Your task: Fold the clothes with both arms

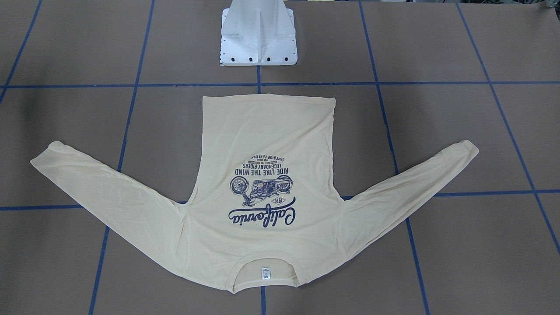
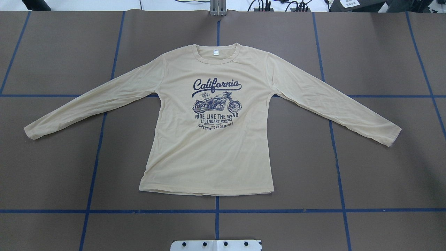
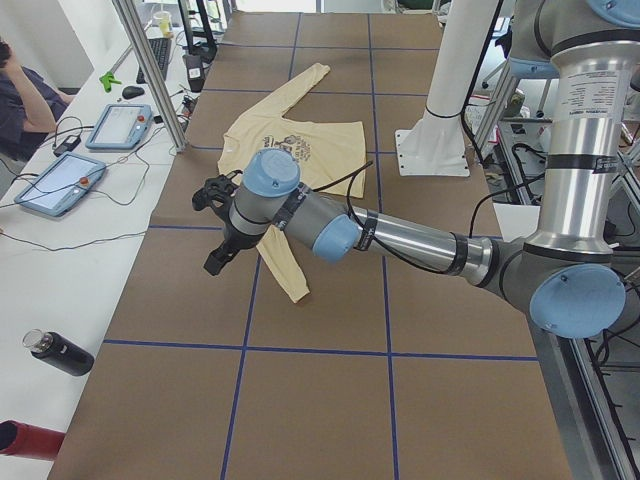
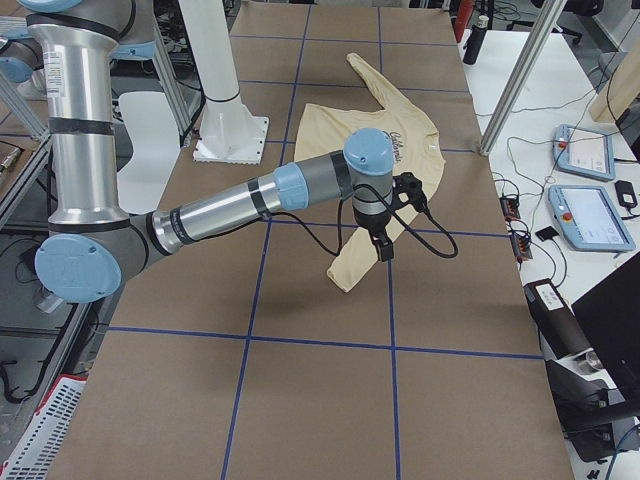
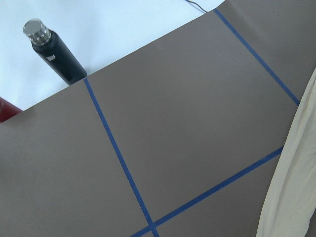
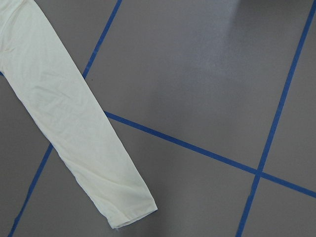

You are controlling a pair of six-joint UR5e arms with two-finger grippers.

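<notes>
Brown card covers the whole worktop, ruled into big squares by blue tape lines. The pale cream-yellow long-sleeved T-shirt lies flat in the middle, navy motorcycle print up. Its collar is on the far side and its hem faces the white pedestal base, with a tape line between them. Both sleeves are spread wide, with bare card beyond each cuff and all round the shirt.

The grey tubular left arm is raised off the worktop near the left sleeve's end, and the right arm near the right cuff. The left arm's fingers and the right arm's fingers point down. Both pairs are wide apart.

Along the operators' edge are a black metal-capped bottle, two control tablets and aluminium frame posts.
</notes>
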